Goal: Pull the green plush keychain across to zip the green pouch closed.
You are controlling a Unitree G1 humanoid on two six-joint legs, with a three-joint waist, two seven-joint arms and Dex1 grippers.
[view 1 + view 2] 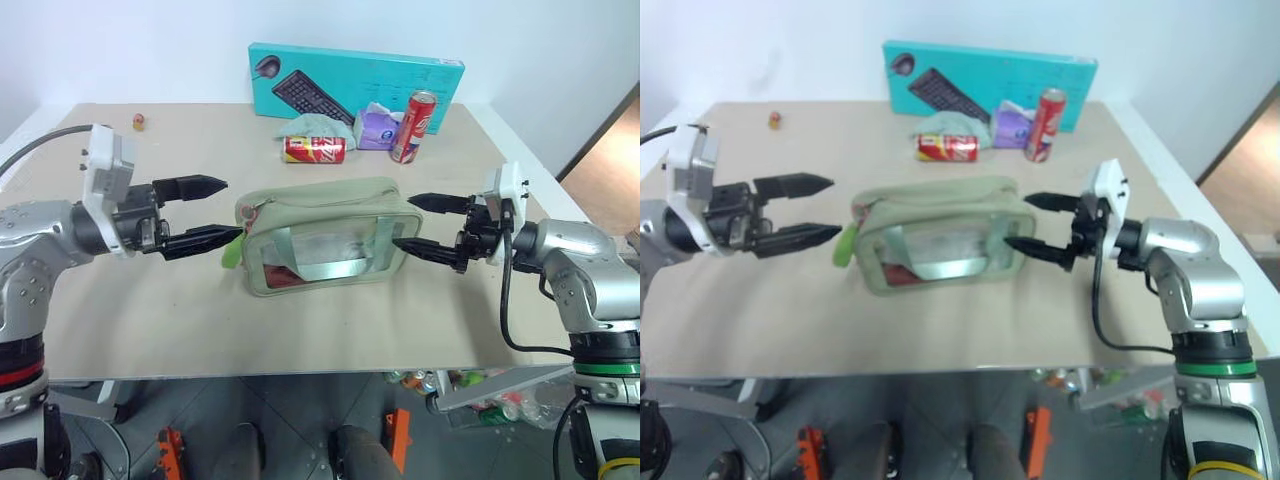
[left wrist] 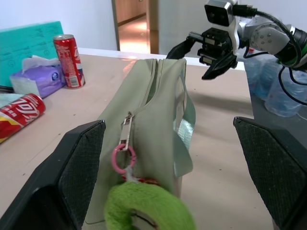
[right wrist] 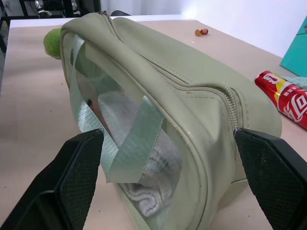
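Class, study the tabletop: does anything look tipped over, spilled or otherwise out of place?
One red drinks can lies on its side near the turquoise keyboard box, while the other red can stands upright. Nothing has spilled. The sage-green fabric pouch sits upright, apparently unzipped.

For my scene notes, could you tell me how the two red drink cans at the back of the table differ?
The Coca-Cola can stands upright beside the purple tissue pack; the other red can lies on its side in front of the pale teal cloth. The lying can carries yellow markings, the standing one white lettering. Both are red cans near the turquoise keyboard box.
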